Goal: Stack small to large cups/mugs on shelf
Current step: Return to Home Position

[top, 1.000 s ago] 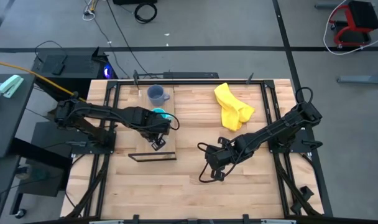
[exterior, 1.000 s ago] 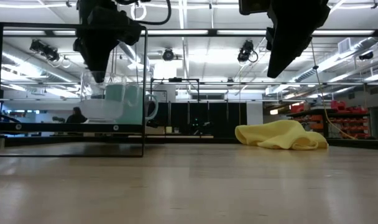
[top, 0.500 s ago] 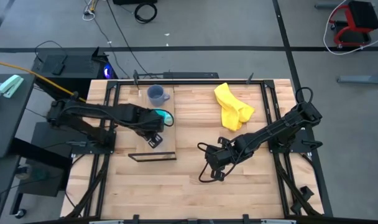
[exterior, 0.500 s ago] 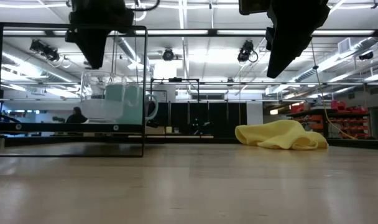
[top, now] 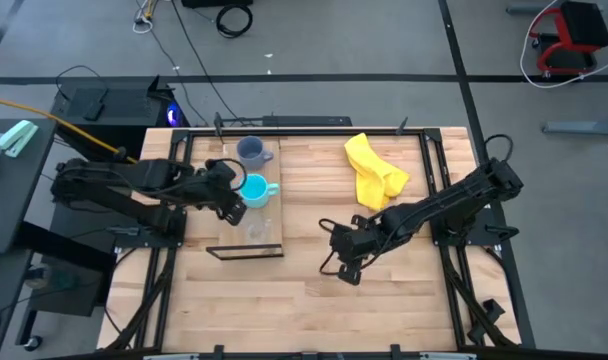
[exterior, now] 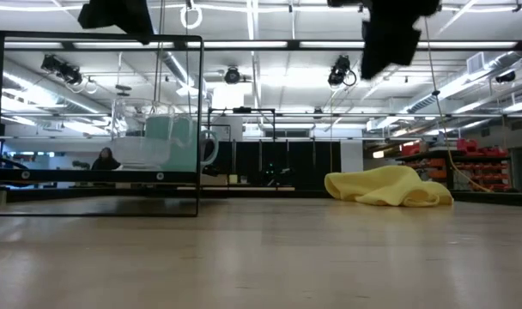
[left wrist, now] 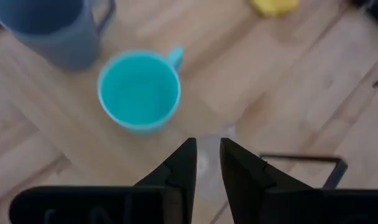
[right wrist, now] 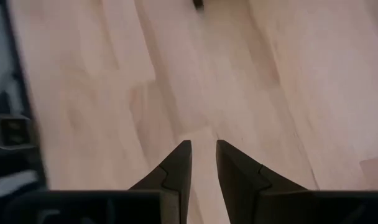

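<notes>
1. The left gripper (left wrist: pixel 206 147) hangs above the side edge of the shelf (top: pixel 272 226) that is nearest to its own arm; its two fingers (left wrist: pixel 178 169) stand close together with only a narrow slit between them, and they hold nothing.
2. Just ahead of its fingertips and lower down stands the small clear glass cup (top: pixel 254 232); it is upright on the shelf, at the end of the row nearest to the front edge of the table; it does not touch the gripper.
3. Just beside the gripper, on the side toward the other arm, stands the turquoise mug (left wrist: pixel 139 91); it is upright with its mouth open upward, in the middle of the row.
4. Farther from the gripper, past the turquoise mug, stands the grey-blue mug (left wrist: pixel 56 28), close to the turquoise one; whether the two touch, I cannot tell.
5. Well apart from the left gripper, beyond the shelf, the yellow cloth (top: pixel 374 170) lies crumpled on the tabletop (right wrist: pixel 270 74).
6. The right gripper (right wrist: pixel 203 149) waits over bare tabletop, between the shelf and the cloth but nearer to the front; its fingers also leave only a narrow slit and hold nothing.
</notes>
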Available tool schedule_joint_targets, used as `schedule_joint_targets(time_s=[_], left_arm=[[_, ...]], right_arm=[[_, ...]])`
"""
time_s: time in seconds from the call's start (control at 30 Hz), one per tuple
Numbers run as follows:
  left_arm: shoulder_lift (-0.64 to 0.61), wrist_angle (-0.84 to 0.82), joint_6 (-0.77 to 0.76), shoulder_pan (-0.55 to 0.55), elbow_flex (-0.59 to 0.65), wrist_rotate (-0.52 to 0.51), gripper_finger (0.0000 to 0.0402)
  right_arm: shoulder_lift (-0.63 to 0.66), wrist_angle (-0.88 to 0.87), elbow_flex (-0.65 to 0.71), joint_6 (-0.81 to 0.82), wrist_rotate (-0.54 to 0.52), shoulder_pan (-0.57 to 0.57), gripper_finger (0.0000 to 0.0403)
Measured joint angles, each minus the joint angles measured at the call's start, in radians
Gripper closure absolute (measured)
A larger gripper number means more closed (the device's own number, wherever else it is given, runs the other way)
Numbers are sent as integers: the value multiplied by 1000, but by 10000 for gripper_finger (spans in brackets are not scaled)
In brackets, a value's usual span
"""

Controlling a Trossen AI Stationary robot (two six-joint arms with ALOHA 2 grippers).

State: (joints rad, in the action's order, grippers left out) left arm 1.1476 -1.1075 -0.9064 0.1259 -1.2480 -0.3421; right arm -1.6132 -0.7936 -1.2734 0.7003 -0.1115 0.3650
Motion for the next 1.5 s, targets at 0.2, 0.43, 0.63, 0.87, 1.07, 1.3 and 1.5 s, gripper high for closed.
schedule_joint_targets(time_s=[0.2,0.43,0.63,0.87,1.07,1.3,1.5], left_arm=[[-38,12,11,38,0,-81,322],[-59,12,133,81,0,-85,328],[-93,11,188,121,0,-109,335],[-141,-6,338,183,0,-109,326],[-169,-84,313,206,0,-121,331],[-271,15,296,238,0,-177,332],[-385,210,449,301,0,-223,326]], right_arm=[[144,8,-15,7,0,-11,320],[344,18,-15,150,-52,-9,320],[470,25,-15,244,-57,-10,320],[553,26,-15,234,-56,-9,320],[561,40,-15,182,-56,0,320],[634,312,-12,-96,-29,39,320],[813,417,73,-217,-29,92,320]])
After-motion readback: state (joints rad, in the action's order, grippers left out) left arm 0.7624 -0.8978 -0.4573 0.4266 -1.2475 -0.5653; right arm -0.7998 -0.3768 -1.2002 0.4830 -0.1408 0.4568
